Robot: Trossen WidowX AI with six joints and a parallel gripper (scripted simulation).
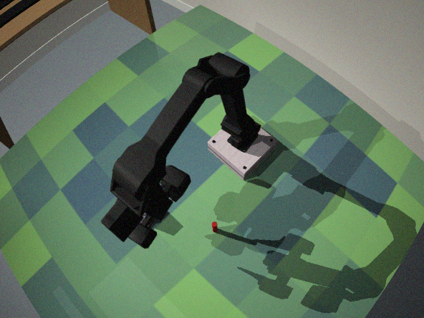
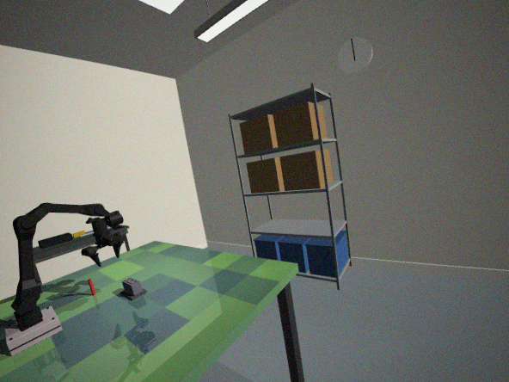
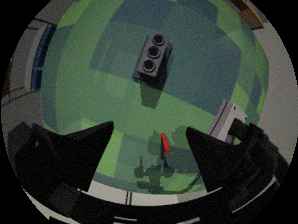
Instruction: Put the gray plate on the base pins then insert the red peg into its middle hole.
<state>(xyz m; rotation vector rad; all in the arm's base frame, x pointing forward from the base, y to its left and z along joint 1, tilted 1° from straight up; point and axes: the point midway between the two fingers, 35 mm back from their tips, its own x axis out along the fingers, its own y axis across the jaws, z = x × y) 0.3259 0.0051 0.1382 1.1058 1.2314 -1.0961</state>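
wrist view, near to far | jaws (image 1: 161, 211) (image 2: 108, 261): spread wide, nothing between, above table (image 1: 193, 297) (image 2: 206, 297) (image 3: 75, 85) | red peg (image 1: 214, 226) (image 2: 91, 287) (image 3: 165, 143): upright on table, apart from plate | gray plate (image 2: 132, 287) (image 3: 145, 56): farther out, holes up, pin seating can't tell

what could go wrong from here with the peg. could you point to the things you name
The thin red peg (image 1: 214, 227) (image 2: 91, 287) (image 3: 165, 143) stands upright and unsupported, so an open finger of the gripper (image 2: 109, 261) (image 3: 150, 127) could knock it over on the way down.

The peg has to enter the middle of three holes in a row on the gray plate (image 2: 131, 281) (image 3: 153, 52); a slightly sideways approach might catch a rim or aim at a neighboring hole.
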